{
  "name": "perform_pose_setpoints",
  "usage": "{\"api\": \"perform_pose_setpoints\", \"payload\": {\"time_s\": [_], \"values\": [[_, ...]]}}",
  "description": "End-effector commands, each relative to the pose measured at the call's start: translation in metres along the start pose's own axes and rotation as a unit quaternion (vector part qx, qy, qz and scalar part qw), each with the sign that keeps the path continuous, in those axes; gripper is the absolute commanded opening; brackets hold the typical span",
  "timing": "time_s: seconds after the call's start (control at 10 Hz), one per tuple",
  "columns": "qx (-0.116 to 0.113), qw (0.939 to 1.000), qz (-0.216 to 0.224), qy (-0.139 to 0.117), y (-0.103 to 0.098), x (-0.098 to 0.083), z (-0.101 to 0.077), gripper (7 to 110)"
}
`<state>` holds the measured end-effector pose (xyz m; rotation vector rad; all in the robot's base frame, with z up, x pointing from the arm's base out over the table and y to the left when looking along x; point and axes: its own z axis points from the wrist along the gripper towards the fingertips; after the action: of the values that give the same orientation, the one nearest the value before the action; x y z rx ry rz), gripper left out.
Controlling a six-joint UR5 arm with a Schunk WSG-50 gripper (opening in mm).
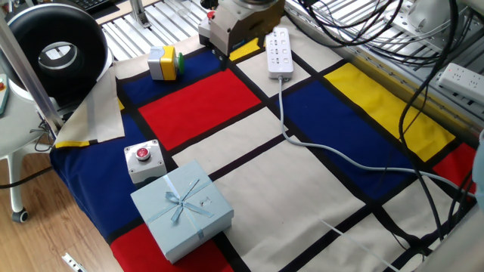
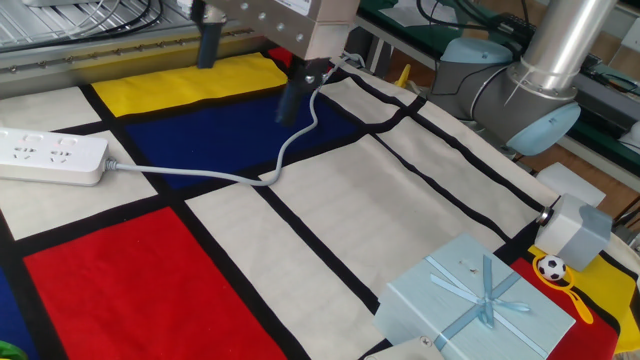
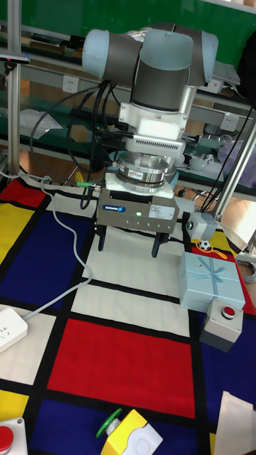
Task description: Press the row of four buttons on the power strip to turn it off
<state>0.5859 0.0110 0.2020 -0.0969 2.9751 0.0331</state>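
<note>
End effector (image 3: pixel 128 247): two dark fingers (image 3: pixel 102 242) hang down from the grey body, wide apart, a clear gap between them, nothing held. It hovers above the surface (image 1: pixel 249 185), touching nothing.

Surface covered by a cloth of red, blue, yellow and off-white blocks with black lines between them.

Power strip (image 1: pixel 279 53): white, long and narrow, lying flat near the far edge of the surface in one fixed view, on an off-white block beside a yellow one. Its pale grey cord (image 1: pixel 333 155) leaves the near end and winds across the cloth toward the right edge. In that view the end effector (image 1: pixel 224 53) sits just to the left of the strip, apart from it. In the other fixed view the strip (image 2: pixel 52 155) lies at the left edge of the cloth, with the end effector (image 2: pixel 250 70) well apart from it, above the blue block near where the cord (image 2: pixel 215 176) curves.

Buttons on the strip too small to make out singly.

Other items on the cloth: light blue gift box (image 1: pixel 181 208) with a ribbon near the front edge; grey box with a red button (image 1: pixel 142 160) just beside it; yellow box with a green button (image 1: pixel 163 62) near the far left corner. A second white socket strip (image 1: pixel 463 78) lies off the cloth on the metal rails at right.
</note>
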Motion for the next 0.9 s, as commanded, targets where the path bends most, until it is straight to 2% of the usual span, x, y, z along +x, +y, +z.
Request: {"api": "perform_pose_setpoints", "payload": {"time_s": [0.0,0.4,0.6,0.8], "values": [[-0.003,0.9992,-0.01,-0.038,0.003,-0.019,-0.001,7],[0.007,0.9986,-0.012,-0.051,-0.005,-0.025,0.005,7],[0.013,0.9983,-0.02,-0.054,-0.016,-0.023,0.013,7],[0.01,0.999,-0.019,-0.04,-0.023,-0.009,0.023,7]]}}
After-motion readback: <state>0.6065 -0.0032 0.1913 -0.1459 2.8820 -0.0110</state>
